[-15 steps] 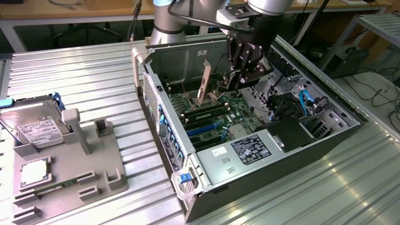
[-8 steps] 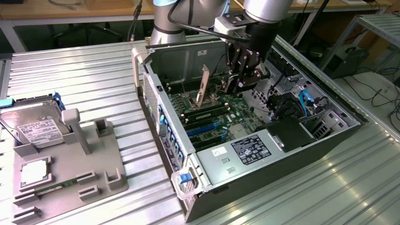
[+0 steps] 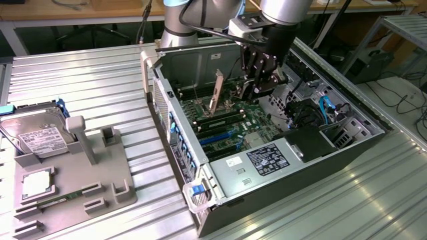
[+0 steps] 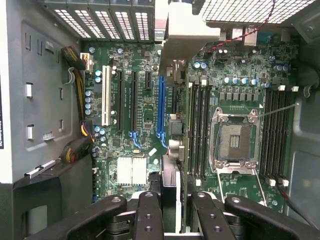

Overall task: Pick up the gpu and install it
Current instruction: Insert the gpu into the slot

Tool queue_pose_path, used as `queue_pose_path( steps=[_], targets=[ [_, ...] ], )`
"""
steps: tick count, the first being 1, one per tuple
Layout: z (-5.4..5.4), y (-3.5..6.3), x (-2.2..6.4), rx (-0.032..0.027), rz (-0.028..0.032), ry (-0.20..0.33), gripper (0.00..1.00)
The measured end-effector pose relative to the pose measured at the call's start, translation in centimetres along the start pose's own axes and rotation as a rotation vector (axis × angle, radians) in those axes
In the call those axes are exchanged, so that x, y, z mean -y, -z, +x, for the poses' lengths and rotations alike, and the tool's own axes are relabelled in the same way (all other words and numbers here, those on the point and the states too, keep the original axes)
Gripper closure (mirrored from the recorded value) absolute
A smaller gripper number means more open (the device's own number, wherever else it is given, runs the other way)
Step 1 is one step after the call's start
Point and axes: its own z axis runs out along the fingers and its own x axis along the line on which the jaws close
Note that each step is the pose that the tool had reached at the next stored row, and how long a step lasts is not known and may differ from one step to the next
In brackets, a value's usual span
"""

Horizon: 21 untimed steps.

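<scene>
Here the tool [image 3: 257,90] is clamped on the gpu [image 4: 172,145], held edge-on above the motherboard [image 4: 135,120] inside the case [image 3: 293,165].

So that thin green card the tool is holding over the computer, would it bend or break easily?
The gpu looks like a thin, flat board with a metal bracket, so probably stiff and light. Held upright on edge in the tool, it could likely twist or crack if pushed sideways over the motherboard.

The 1 arm reaches steeply down, wrist vertical, its gripper [image 3: 257,89] pointing downward (black fingers [image 4: 148,215] drawn partly together, clamped on something thin held edge-on between them).
</scene>
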Motion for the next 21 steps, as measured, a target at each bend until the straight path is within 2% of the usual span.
queue_pose_path(
  steps=[3, 8, 10, 11, 16, 21],
  targets=[
    [0.0, -0.15, -0.22, 0.0037, 0.0003, 0.000, 0.72],
    [0.0, -0.97, -0.60, 0.0034, 0.0005, -0.029, 0.72],
    [0.0, -1.38, -1.25, 0.0032, 0.0006, -0.030, 0.72],
    [-0.1, -1.65, -1.86, 0.0033, 0.0006, -0.030, 0.72],
    [-0.1, -2.68, -3.47, 0.0034, 0.0006, -0.030, 0.72],
    [-0.1, -3.66, -3.62, 0.0034, 0.0005, -0.030, 0.72]
  ],
)
